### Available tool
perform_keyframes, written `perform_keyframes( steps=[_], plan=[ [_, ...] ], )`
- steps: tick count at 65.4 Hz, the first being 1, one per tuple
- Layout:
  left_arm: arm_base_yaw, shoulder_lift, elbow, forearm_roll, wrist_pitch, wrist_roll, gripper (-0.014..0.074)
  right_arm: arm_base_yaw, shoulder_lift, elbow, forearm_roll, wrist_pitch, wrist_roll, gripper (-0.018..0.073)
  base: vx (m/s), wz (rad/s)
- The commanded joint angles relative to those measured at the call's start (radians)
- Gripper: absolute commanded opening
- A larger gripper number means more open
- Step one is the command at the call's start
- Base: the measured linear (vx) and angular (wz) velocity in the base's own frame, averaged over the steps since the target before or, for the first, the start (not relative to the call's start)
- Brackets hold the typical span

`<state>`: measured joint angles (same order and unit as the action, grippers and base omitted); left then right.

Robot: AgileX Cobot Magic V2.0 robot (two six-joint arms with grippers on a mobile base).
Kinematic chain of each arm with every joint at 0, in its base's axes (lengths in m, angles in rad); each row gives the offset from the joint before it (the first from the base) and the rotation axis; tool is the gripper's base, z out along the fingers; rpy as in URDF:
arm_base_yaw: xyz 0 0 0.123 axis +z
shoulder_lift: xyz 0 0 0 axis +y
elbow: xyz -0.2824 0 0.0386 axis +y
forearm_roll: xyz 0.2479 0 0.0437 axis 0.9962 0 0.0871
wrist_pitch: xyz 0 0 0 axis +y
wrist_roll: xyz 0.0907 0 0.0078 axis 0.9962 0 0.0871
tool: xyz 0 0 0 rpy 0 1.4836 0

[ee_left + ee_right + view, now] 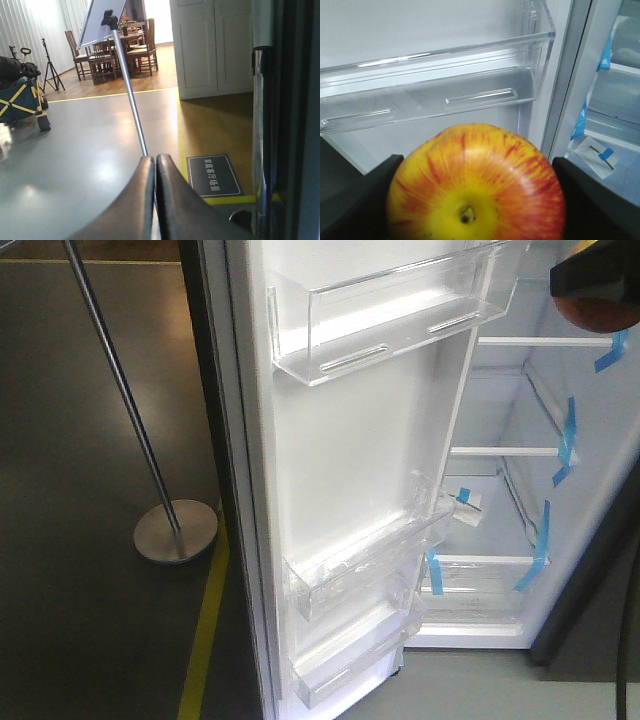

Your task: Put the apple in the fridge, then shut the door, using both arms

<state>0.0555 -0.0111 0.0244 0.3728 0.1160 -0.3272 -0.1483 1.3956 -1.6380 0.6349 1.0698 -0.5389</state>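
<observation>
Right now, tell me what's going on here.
The right gripper holds the apple between its fingers, facing a clear bin on the open door. The fridge stands open, its white shelves in view, and the apple is not yet set down. The left gripper is shut on nothing and points away into the room.

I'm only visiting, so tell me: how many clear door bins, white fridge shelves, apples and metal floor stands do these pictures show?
clear door bins: 3
white fridge shelves: 3
apple: 1
metal floor stand: 1
Total: 8
</observation>
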Motion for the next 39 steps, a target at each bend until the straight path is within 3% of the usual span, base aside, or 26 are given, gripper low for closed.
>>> perform_keyframes(
  steps=[1,39],
  plan=[
    [-0.006,-0.015,-0.018,-0.006,-0.061,-0.002,-0.0007,-0.003,-0.032,-0.031,0.043,-0.059,-0.005,0.0123,0.06,0.02],
    [-0.006,-0.015,-0.018,-0.006,-0.061,-0.002,-0.0007,-0.003,-0.032,-0.031,0.043,-0.059,-0.005,0.0123,0.04,-0.01]
  ],
)
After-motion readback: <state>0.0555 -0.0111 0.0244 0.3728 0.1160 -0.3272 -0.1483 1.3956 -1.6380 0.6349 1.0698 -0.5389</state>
